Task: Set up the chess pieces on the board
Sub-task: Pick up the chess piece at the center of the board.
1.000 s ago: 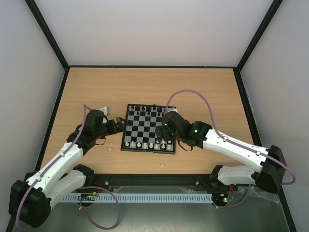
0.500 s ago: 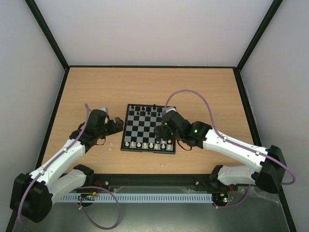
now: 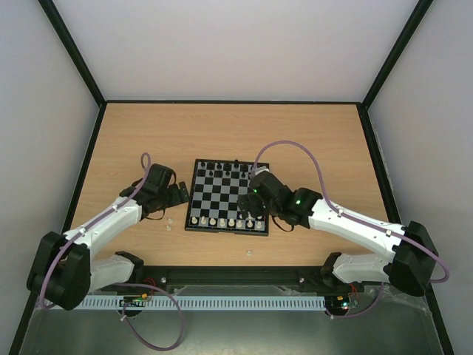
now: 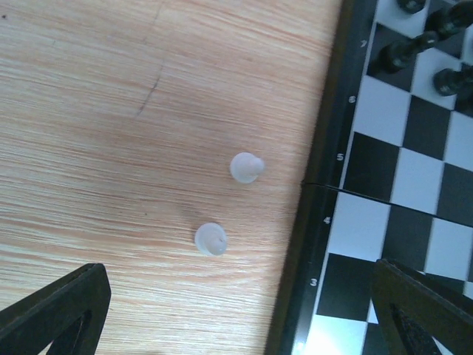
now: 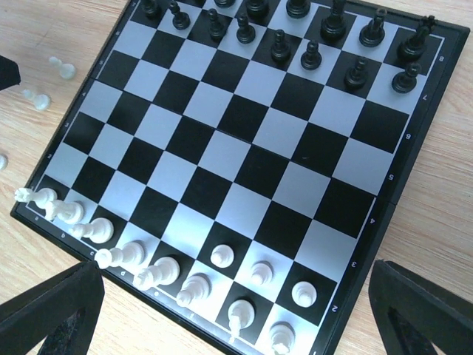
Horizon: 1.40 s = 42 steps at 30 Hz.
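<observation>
Hovering with fingers spread wide, the left gripper (image 4: 242,299) frames two pale pawns (image 4: 244,167) on the table (image 4: 111,111) just beside the board (image 4: 325,214); the right gripper (image 5: 236,310), fingers likewise apart, hangs over the white pieces (image 5: 166,270).

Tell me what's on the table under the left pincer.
Two whitish chess pieces sit on the bare table, beside the board's frame, below the open left pincer. Its fingers cover the patches of table and board directly beneath them.

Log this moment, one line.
left gripper: open, facing two whitish pawns beside board | right gripper: open, above board | three white pawns placed
</observation>
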Tool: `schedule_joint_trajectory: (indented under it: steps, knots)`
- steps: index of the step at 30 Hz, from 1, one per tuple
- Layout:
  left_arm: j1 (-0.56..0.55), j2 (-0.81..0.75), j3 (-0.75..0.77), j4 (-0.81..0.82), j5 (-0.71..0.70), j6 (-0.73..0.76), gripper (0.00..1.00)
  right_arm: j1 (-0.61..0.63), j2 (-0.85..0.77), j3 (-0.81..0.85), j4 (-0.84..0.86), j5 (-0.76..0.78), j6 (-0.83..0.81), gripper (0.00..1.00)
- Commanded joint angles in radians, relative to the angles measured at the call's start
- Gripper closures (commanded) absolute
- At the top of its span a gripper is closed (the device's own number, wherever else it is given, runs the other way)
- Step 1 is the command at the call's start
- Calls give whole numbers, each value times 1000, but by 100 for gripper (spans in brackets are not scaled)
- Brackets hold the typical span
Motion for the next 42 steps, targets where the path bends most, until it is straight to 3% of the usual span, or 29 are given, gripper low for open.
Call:
schedule_joint_trajectory:
  steps: [1, 6, 15, 22, 29, 35, 38, 42]
  knots:
    - [0, 53, 34, -7, -45, 12, 1, -21, -5, -25, 31, -26, -17, 1]
    - [-1, 100, 29, 7, -49, 11, 10, -29, 5, -31, 45, -56, -23, 1]
    - [-1, 149, 24, 29, -67, 15, 46, -33, 14, -36, 55, -79, -29, 1]
    - [-8, 194, 23, 58, -70, 18, 57, -33, 18, -38, 56, -84, -29, 1]
    - [-10, 206, 36, 58, -87, 28, 78, -35, 21, -40, 58, -87, -31, 1]
    - [-19, 223, 31, 61, -91, 29, 85, -34, 21, -40, 57, -89, -31, 1]
    - [-24, 223, 31, 56, -94, 30, 96, -35, 21, -40, 57, -88, -31, 1]
    - [-48, 186, 56, 3, -117, 25, 98, -34, 21, -41, 57, -87, -31, 1]
